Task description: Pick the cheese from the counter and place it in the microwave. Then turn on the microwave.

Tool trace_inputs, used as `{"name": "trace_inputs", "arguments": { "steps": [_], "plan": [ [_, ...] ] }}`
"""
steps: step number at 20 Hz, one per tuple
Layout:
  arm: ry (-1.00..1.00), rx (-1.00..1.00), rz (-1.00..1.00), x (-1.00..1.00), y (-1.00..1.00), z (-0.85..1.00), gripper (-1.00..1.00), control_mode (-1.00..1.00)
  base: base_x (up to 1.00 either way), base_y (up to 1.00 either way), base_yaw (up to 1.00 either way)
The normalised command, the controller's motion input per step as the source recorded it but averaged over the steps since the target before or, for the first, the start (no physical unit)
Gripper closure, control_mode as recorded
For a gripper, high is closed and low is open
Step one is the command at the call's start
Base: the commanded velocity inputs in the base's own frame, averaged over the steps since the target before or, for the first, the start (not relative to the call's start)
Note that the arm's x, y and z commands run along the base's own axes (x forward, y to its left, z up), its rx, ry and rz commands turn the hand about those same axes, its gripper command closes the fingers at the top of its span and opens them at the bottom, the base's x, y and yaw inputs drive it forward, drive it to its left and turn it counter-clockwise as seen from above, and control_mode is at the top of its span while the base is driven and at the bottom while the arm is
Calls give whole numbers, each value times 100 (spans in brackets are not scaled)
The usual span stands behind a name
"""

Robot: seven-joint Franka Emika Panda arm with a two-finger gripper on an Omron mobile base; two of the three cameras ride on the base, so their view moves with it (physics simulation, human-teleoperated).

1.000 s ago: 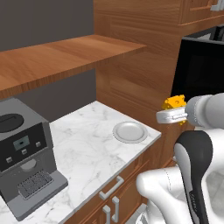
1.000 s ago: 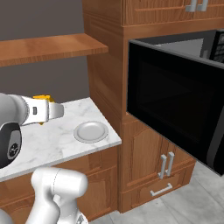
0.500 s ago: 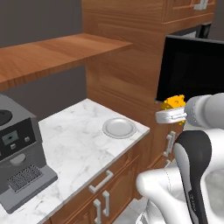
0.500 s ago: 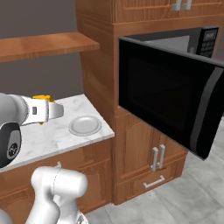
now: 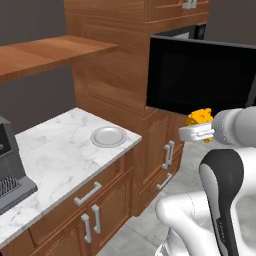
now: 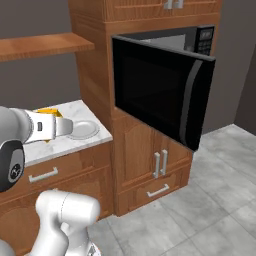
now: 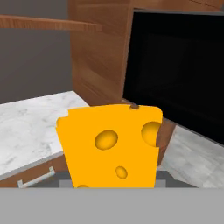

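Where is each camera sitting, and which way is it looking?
Left base view: behind the arm's left, looking forward and down at counter, plate and microwave; arm at lower right, gripper carrying cheese.
Right base view: behind the arm's right, same scene; arm at lower left.
Hand view: on the hand, looking along the jaws past the cheese.
All three share cheese, counter, microwave.
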Motion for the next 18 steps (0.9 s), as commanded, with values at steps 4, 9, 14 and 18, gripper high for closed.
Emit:
{"name": "trace_inputs", "arguments": {
  "steps": [4, 9, 14, 18],
  "plan": [
    [0, 0, 0, 0, 0, 0, 100, 100, -16, -49, -18],
    [0, 0, 0, 0, 0, 0, 100, 100, -7, -49, -20],
    [0, 0, 0, 0, 0, 0, 100, 100, 0, -53, -24],
    [0, 0, 0, 0, 0, 0, 100, 100, -4, -51, -25]
  ]
}}
